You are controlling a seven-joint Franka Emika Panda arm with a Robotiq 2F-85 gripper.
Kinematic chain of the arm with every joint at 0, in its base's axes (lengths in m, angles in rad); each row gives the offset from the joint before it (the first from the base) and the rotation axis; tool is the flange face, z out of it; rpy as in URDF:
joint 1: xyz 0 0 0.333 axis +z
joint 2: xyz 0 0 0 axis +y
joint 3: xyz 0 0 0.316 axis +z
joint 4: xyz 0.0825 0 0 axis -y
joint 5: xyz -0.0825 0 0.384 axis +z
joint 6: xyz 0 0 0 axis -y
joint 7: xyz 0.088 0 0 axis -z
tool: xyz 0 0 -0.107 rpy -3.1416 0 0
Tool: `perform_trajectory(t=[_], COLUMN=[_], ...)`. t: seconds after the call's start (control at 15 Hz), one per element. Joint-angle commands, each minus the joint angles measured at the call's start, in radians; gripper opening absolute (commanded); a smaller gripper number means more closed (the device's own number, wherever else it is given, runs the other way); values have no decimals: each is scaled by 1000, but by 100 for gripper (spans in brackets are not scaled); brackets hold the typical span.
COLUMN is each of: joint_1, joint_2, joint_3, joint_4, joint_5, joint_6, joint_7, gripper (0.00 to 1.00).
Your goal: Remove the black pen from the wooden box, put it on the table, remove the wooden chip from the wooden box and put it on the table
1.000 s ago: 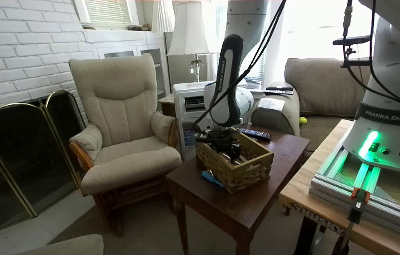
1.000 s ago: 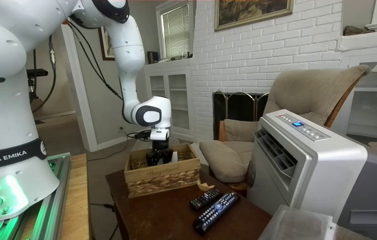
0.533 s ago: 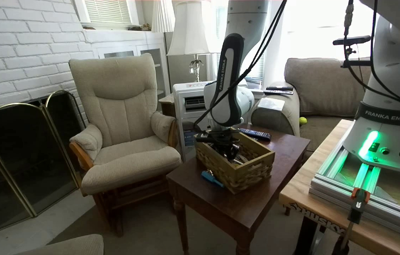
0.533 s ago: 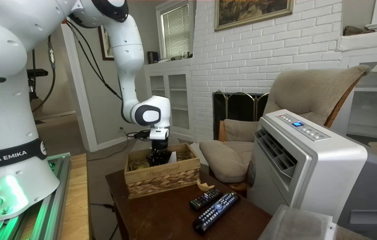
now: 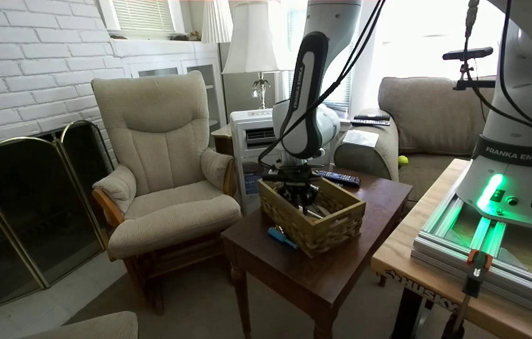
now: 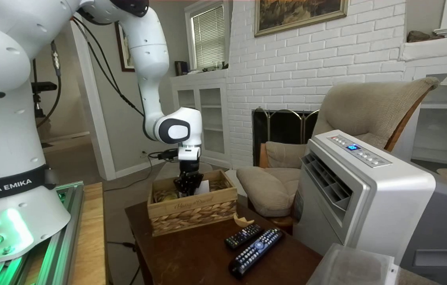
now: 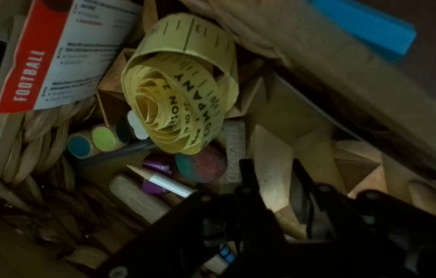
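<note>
While the gripper (image 7: 272, 164) reaches down into the wooden box (image 5: 336, 233), its black fingers (image 7: 249, 179) stand a narrow gap apart, and a pale wooden piece (image 7: 272, 150) shows between them; whether they pinch it cannot be told, nor whether it is the wooden chip. The box sits upright on the dark table (image 5: 327, 275), set back from the edge nearest the camera in an exterior view. Just beside it, toward the table's corner by the rocking chair (image 5: 167, 188), lies a blue item (image 5: 284, 238). A notched piece (image 6: 243, 221) of pale wood lies just beside a lower corner of the box, and near it two remotes (image 6: 257, 250) rest side by side toward the table's edge facing a white vented unit (image 6: 389, 190). Inside the box, the wrist view shows a coiled yellow measuring tape (image 7: 191, 96) next to a row of coloured cylinders (image 7: 104, 138), with a FOOTBALL card (image 7: 71, 58) tilted by the wall. Alongside the cylinders lies a thin dark stick (image 7: 119, 151), too dim to confirm as the black pen. A pointed white stick (image 7: 169, 185) lies near the fingers.
</note>
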Motion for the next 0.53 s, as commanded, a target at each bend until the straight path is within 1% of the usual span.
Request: perform_trajectory(t=[0.0,0.2,0.27,0.47], joint_1=[-24,-14,-6,-33], joint_2=[-141,-224,-249,-322], joint_3=[1,-31,-51,-64], joint_4=[-92,-123,-134,-143], joint_5=[-31,-77,-120,-239], joint_6=[-42,-84,-83,-159], joint_7=[-48,-84,-107,-204], gripper=[6,6,6,6])
